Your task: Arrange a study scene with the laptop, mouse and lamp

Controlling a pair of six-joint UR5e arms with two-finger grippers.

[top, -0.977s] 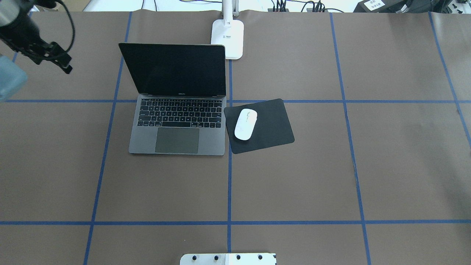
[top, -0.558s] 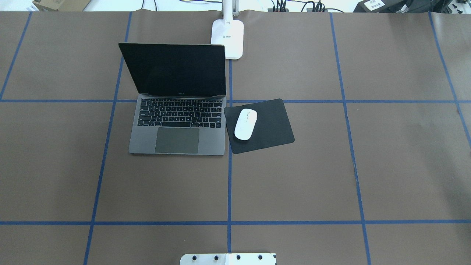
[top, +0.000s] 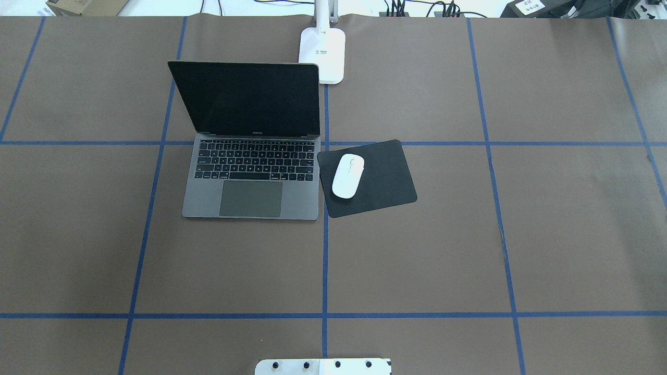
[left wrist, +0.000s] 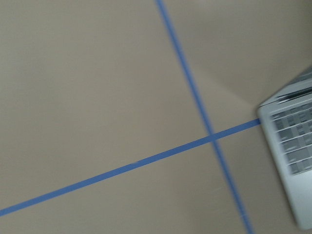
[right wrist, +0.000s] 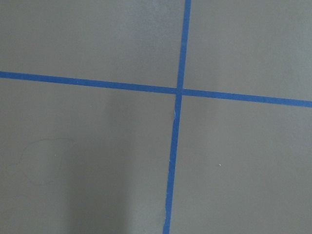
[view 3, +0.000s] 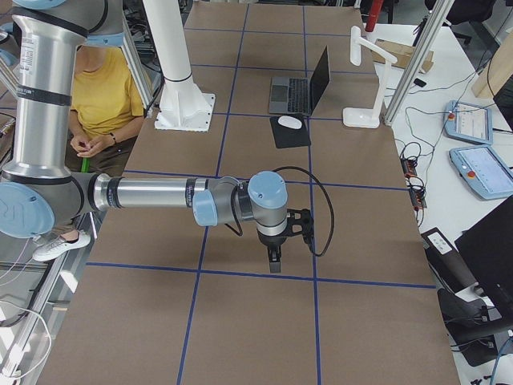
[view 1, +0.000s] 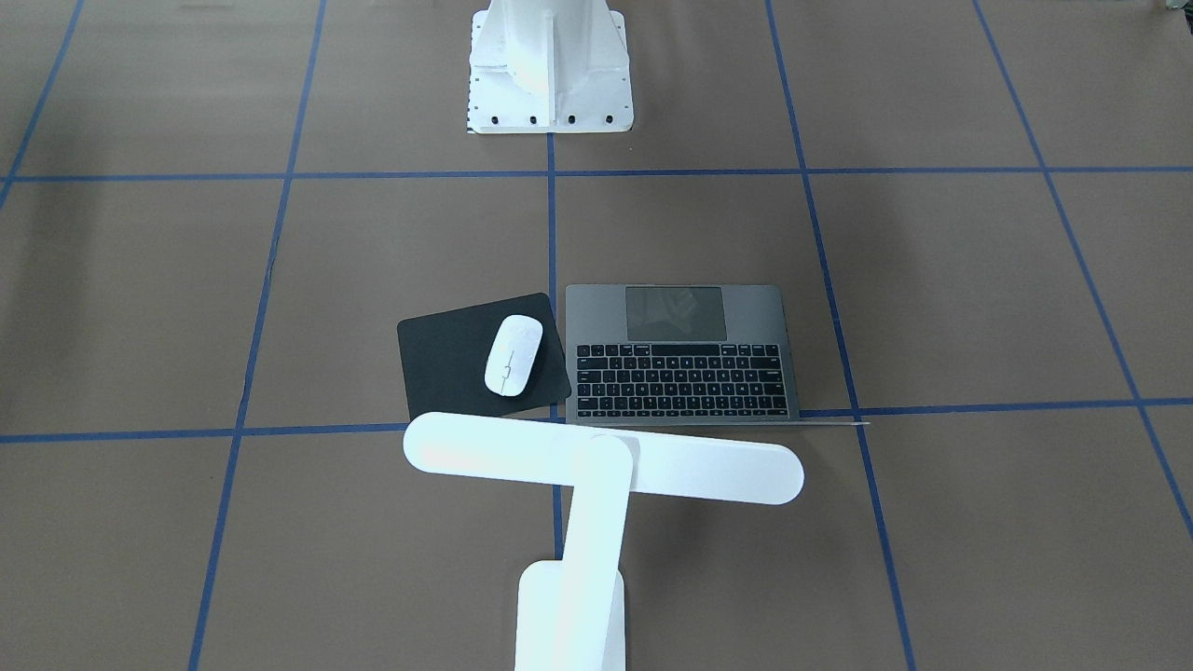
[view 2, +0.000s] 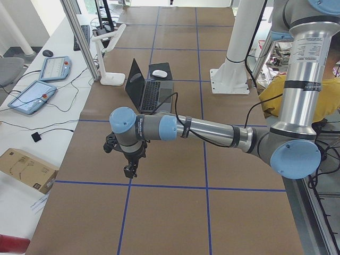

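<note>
The laptop (top: 250,177) stands open on the brown table, screen up, left of centre; it also shows in the front view (view 1: 685,359), and its corner shows blurred in the left wrist view (left wrist: 292,146). The white mouse (top: 348,176) lies on a black mat (top: 385,182) right of the laptop. The lamp (view 1: 606,458) stands behind them, with its base (top: 323,52) at the far edge. My left gripper (view 2: 129,171) hangs over bare table, well away from the laptop. My right gripper (view 3: 275,261) hangs over bare table far from the mouse. I cannot tell whether either is open or shut.
The white bolted pedestal (view 1: 550,65) stands at the robot's side of the table. Blue tape lines (right wrist: 178,92) divide the brown cover. Tablets and cables (view 2: 32,95) lie on a side table beyond the far edge. A person in yellow (view 3: 100,96) sits behind the robot.
My left arm, seen at the overhead view's top left a second ago, has moved out of that view. The laptop, mouse and lamp have not moved.
</note>
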